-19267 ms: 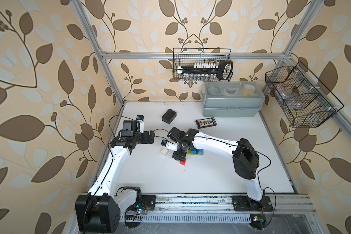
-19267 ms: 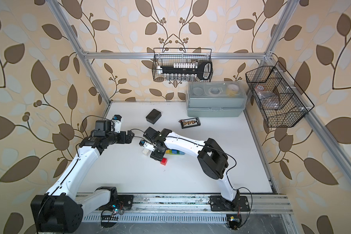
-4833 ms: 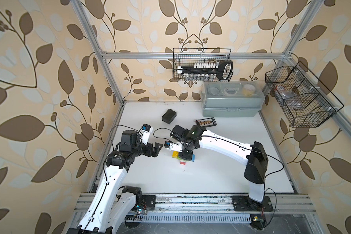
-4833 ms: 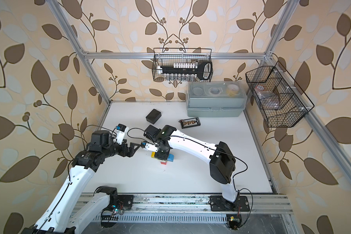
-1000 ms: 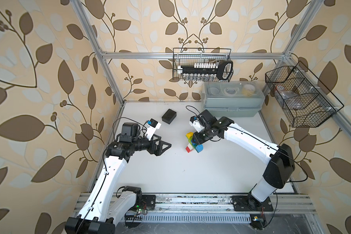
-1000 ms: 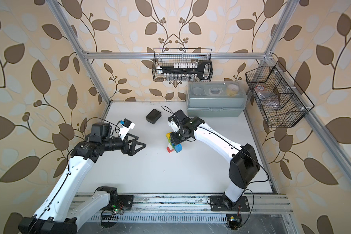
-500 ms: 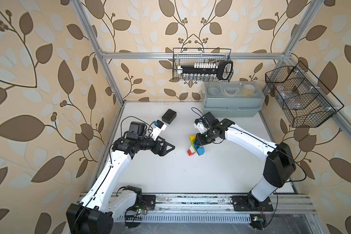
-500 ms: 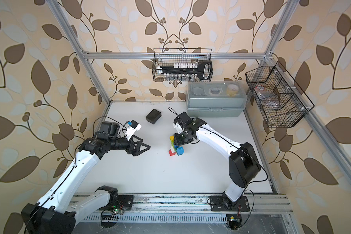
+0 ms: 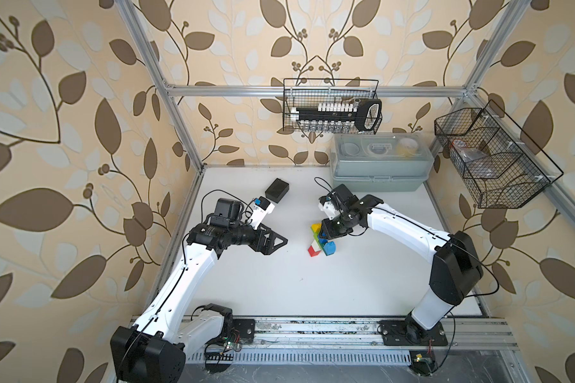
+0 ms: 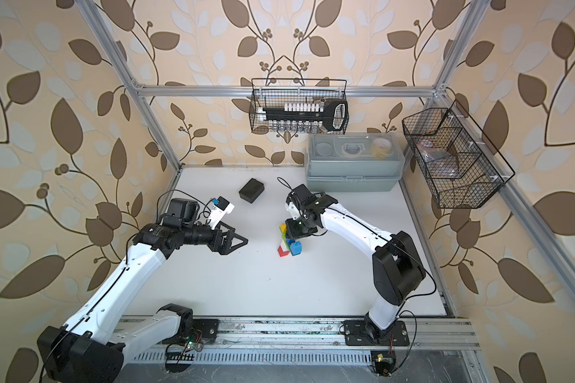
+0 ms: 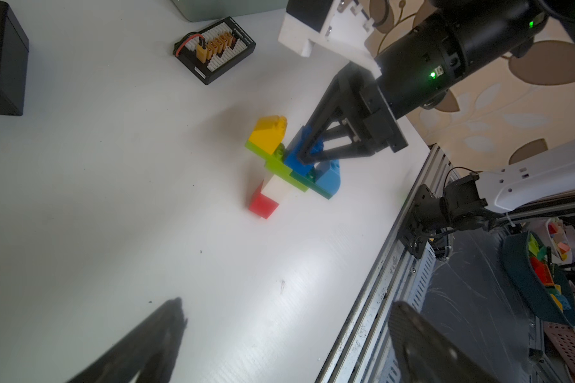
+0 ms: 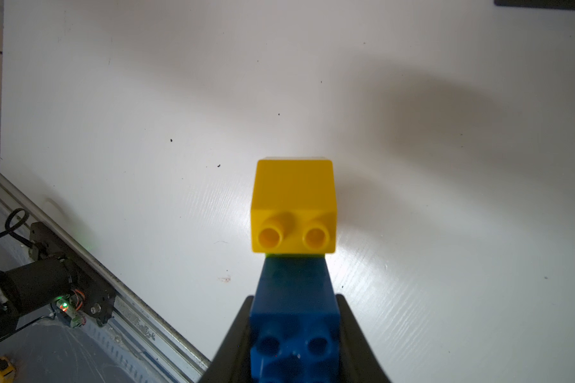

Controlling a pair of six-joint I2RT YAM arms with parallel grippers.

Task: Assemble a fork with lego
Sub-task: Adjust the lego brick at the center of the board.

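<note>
Well, one chunky plastic lego fork (image 9: 317,243), clenched in the right pincer (image 11: 304,159).

Near the middle of the white table (image 9: 279,282), the lego fork shows three prongs (yellow, dark blue, light blue) on a lime-and-dark-green crossbar, above one white and one red brick. The right pincer grips the dark blue middle prong. The left pincer (image 9: 276,246) hangs released, well apart from it. Of two baskets, the black wire basket on the back wall (image 9: 332,106) holds a long black rack of small white pieces and a row of little jars. The black wire basket on the side wall (image 9: 492,159) holds clear-wrapped bits I can't make out. One grey-green plastic tub (image 9: 379,169) shows round items under its clear lid. One small black box (image 9: 277,189) sits shut, and one small black tray (image 11: 214,49) carries a row of yellow plugs.
</note>
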